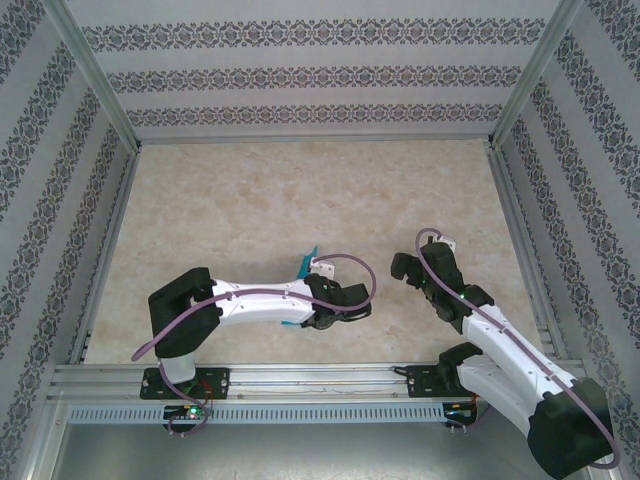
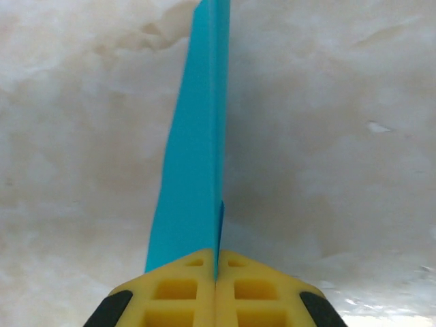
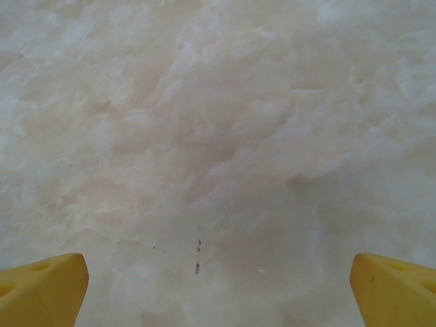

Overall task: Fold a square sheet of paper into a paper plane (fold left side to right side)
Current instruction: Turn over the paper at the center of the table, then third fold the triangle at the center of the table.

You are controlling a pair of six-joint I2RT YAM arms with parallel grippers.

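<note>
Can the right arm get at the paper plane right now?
Probably yes. The right fingers stand open over the table, with nothing between the arms. The paper plane sticks out well past the shut left fingers, leaving free length to grab.

I note: plane (image 2: 194, 157) turquoise; fingers (image 2: 180, 293) yellow; tabletop (image 1: 300, 190) beige, marbled; walls (image 1: 300, 75) pale with dark floral stripes.
</note>
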